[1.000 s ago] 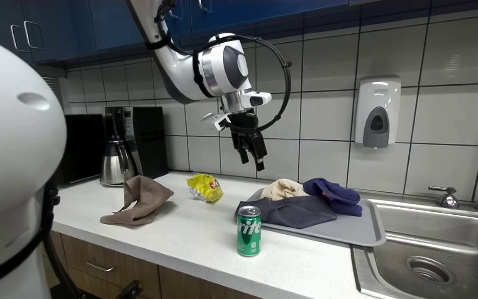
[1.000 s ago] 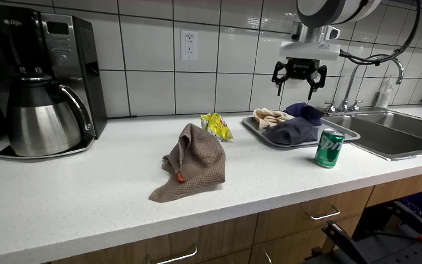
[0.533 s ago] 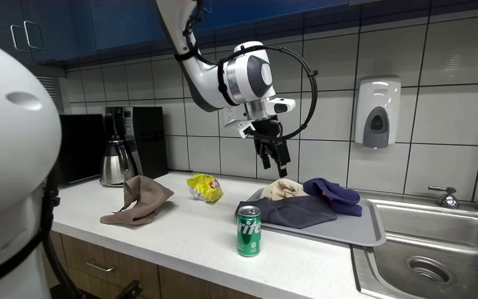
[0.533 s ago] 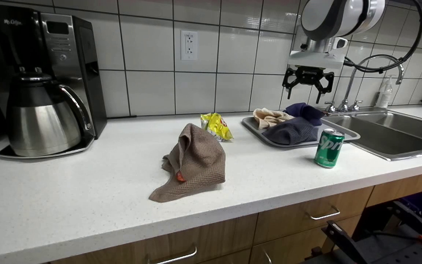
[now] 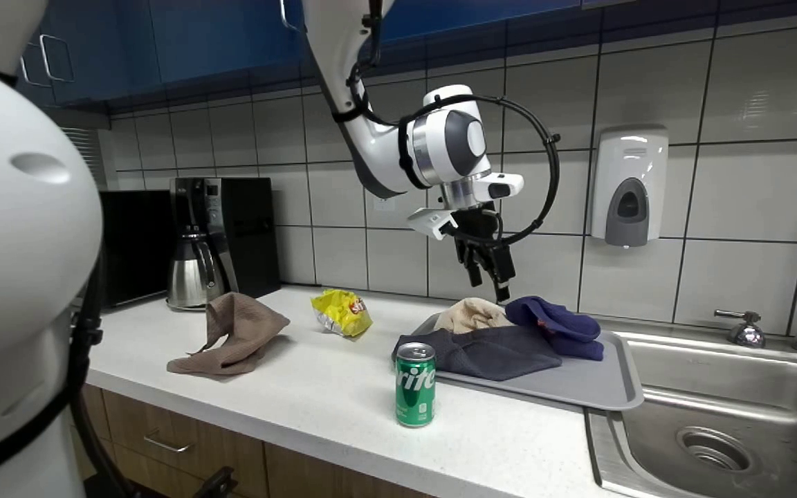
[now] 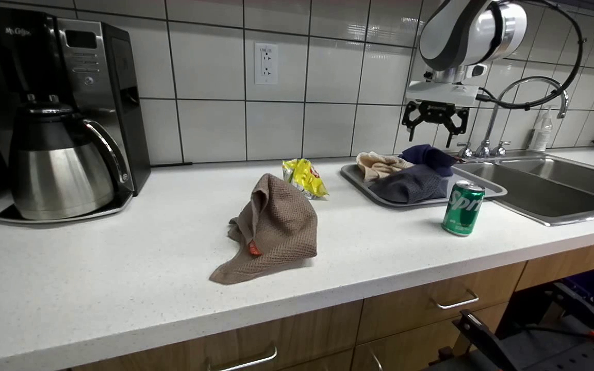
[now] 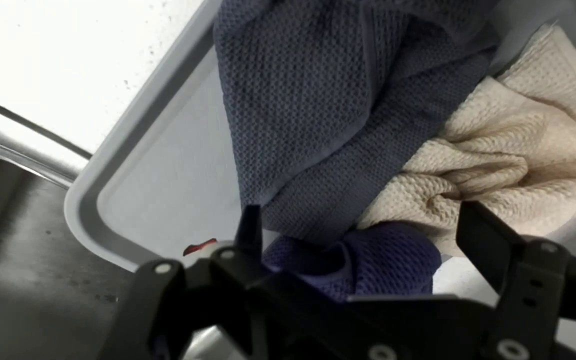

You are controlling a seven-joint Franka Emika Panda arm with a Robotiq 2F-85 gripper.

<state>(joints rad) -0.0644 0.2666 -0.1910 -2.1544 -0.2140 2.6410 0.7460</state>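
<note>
My gripper (image 5: 489, 290) is open and empty above the grey tray (image 5: 599, 384), with its fingers pointing down. It also shows in an exterior view (image 6: 430, 142) and in the wrist view (image 7: 360, 207). A crumpled purple cloth (image 7: 393, 260) lies below and between the fingers in the wrist view, partly hidden by the gripper. A dark grey-blue cloth (image 7: 303, 100) and a cream cloth (image 7: 498, 165) lie beside it on the tray. The fingers appear apart from all the cloths. In an exterior view the purple cloth (image 6: 428, 159) sits at the tray's back, just under the gripper.
A green Sprite can (image 5: 415, 394) stands upright in front of the tray. A yellow chip bag (image 6: 304, 178) and a rumpled brown cloth (image 6: 279, 226) lie on the counter. A coffee maker (image 6: 114, 103) stands beyond. A steel sink (image 5: 772, 415) adjoins the tray. A soap dispenser (image 5: 630, 187) hangs on the wall.
My gripper has moved right and somewhat down in both exterior views, to over the tray of cloths. It has stayed open. The things on the counter have not moved.
</note>
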